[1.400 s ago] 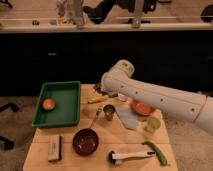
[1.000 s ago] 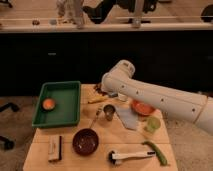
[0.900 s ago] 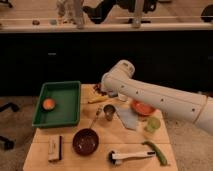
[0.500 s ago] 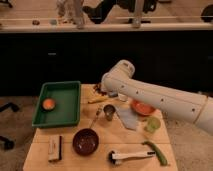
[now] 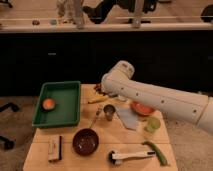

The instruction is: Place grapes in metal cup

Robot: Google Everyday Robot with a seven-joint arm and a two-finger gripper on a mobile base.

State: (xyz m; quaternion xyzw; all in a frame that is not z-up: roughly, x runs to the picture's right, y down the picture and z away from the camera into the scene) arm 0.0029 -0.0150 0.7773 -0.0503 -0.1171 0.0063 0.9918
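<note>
The metal cup, small and shiny, stands upright near the middle of the wooden table. My white arm reaches in from the right and bends down over the back part of the table. The gripper sits at its lower left end, mostly hidden by the arm, shut, a little behind and left of the cup. A dark purple-brown lump, the grapes, shows right at the gripper. I cannot tell whether the fingers hold it or it lies on the table.
A green tray at the left holds an orange fruit. A dark bowl sits in front of the cup. A white cloth, a light green cup, an orange dish, a green pod and a white-handled tool lie to the right.
</note>
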